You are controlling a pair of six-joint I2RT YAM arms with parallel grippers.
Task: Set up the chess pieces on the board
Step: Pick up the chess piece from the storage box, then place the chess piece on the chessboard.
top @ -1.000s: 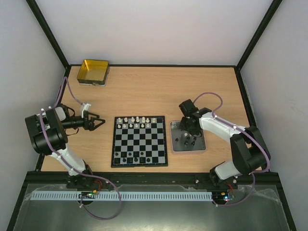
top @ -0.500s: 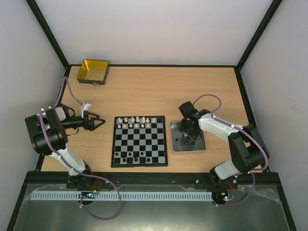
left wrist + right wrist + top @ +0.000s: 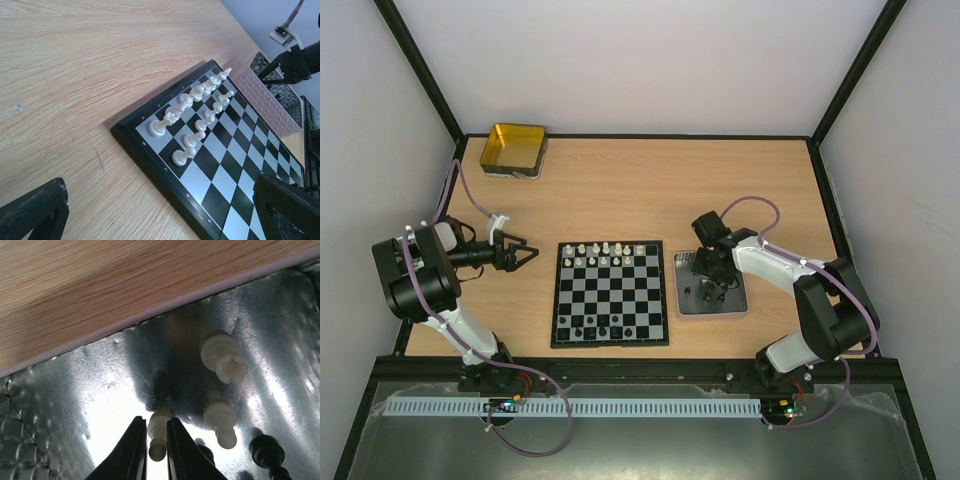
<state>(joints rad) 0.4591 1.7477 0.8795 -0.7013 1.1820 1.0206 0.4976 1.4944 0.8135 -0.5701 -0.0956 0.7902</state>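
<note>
The board [image 3: 610,342] lies in the middle of the table. White chess pieces [image 3: 605,251] stand on its two far rows and a few black ones [image 3: 590,325] on the near rows. In the left wrist view the white pieces [image 3: 195,107] line the board's [image 3: 235,165] far edge. My left gripper [image 3: 525,255] is open and empty, just left of the board. My right gripper [image 3: 708,272] is down in the silver tray [image 3: 712,312]. In the right wrist view its jaws [image 3: 156,422] are closed on a white pawn [image 3: 159,430].
Two more white pieces [image 3: 223,356] and several black pieces [image 3: 267,452] lie loose on the tray floor [image 3: 75,390]. A gold-yellow tin [image 3: 513,150] sits at the far left corner. Bare wood surrounds the board.
My right gripper has shifted slightly and settled lower into the tray. The left arm has not moved.
</note>
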